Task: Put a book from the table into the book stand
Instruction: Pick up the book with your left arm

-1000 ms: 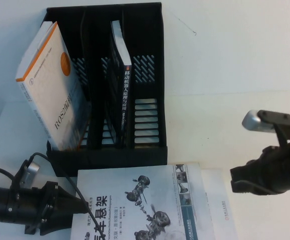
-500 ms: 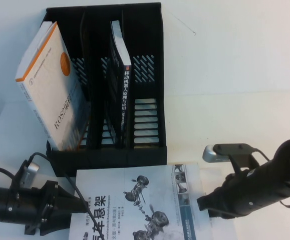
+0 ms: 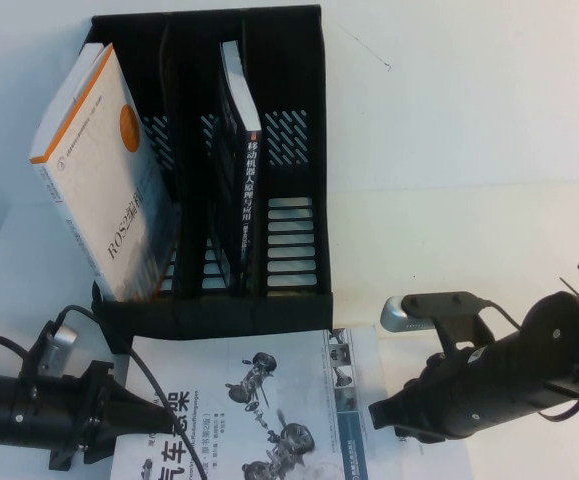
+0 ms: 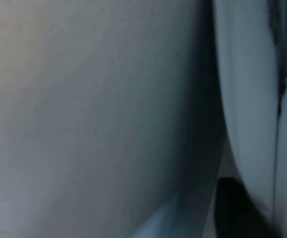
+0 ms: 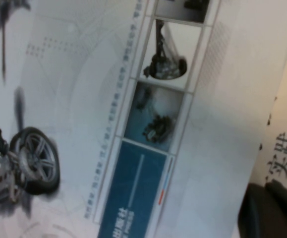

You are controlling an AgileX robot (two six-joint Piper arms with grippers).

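Observation:
The book [image 3: 259, 400], white with black title and grey car-part pictures, lies flat on the table [image 3: 469, 150] just in front of the book stand [image 3: 304, 60]. It fills the right wrist view [image 5: 84, 99]. My left gripper [image 3: 154, 412] is at the book's left edge, its tip overlapping the cover. The left wrist view shows mostly a pale blurred surface close up. My right gripper [image 3: 381, 415] is low at the book's right edge, by the blue-grey photo strip.
The black stand holds a thick white book with an orange stripe [image 3: 99, 170] in its left compartment and a dark-covered book [image 3: 241, 150] in the middle one. Its right compartment [image 3: 294, 200] holds nothing. The book lies at the stand's front edge.
My right arm has come down and leftward to the book's right edge. The book has slid left and turned slightly. My left arm has barely moved.

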